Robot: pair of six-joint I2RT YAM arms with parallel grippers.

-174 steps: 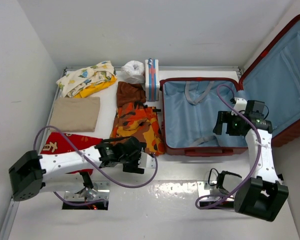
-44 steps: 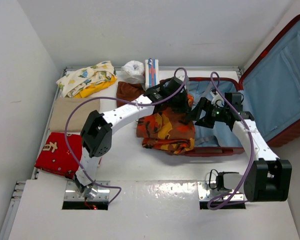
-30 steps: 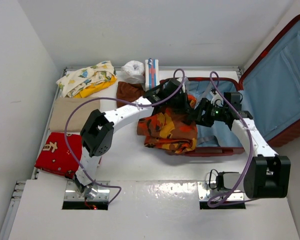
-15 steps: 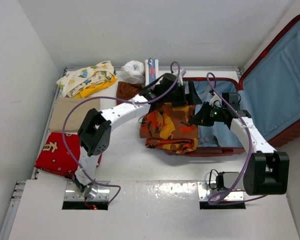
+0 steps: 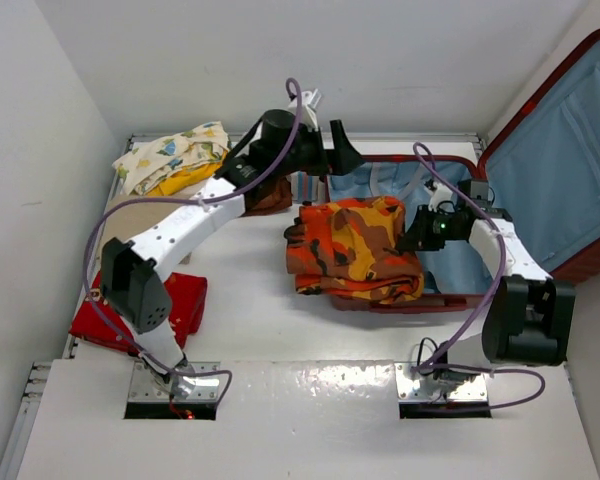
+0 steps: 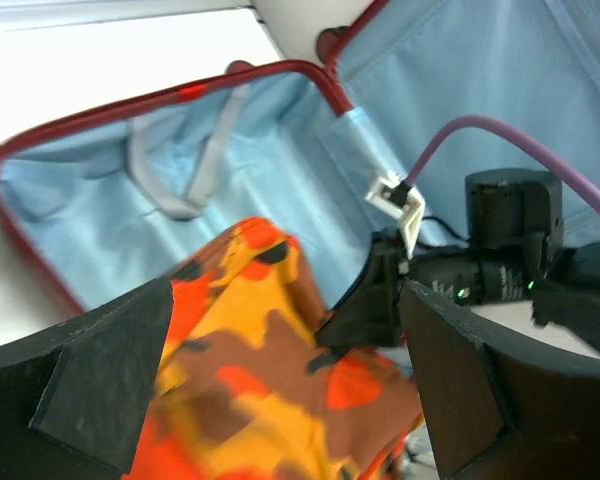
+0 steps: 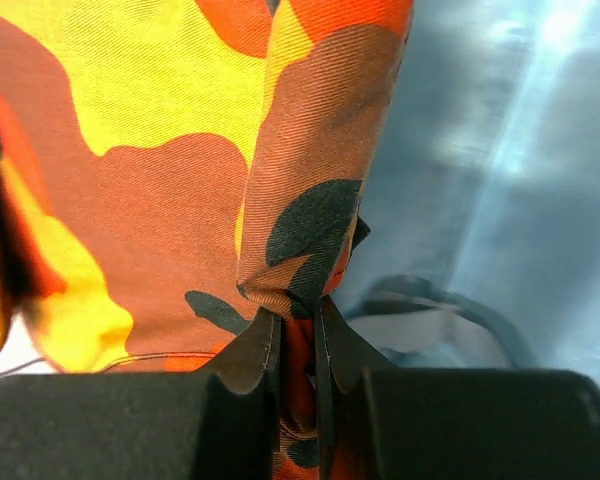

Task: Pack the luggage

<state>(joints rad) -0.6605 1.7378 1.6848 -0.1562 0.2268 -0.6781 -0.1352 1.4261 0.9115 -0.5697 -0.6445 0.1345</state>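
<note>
The luggage (image 5: 565,140), a dark red suitcase with light blue lining (image 6: 230,160), lies open at the right, its lid leaning back. An orange camouflage cloth (image 5: 355,250) lies folded across the luggage's left rim, partly inside it. My right gripper (image 5: 420,236) is shut on the cloth's right edge; the right wrist view shows the cloth (image 7: 180,150) pinched between the right gripper's (image 7: 295,325) two fingers above the lining (image 7: 480,150). My left gripper (image 5: 325,150) hangs open above the luggage's back left corner. In its own view the left gripper (image 6: 285,290) holds nothing, with the cloth (image 6: 250,380) below.
Left of the luggage lie a yellow-and-white patterned cloth (image 5: 175,155), a tan folded cloth (image 5: 125,225), a red cloth with white marks (image 5: 130,310) and a brown cloth (image 5: 270,197). White walls stand close behind and to the left.
My left gripper opened, let go of the camouflage cloth and rose back to the left. My right gripper shut on the cloth's edge and drew it right, further over the luggage.
</note>
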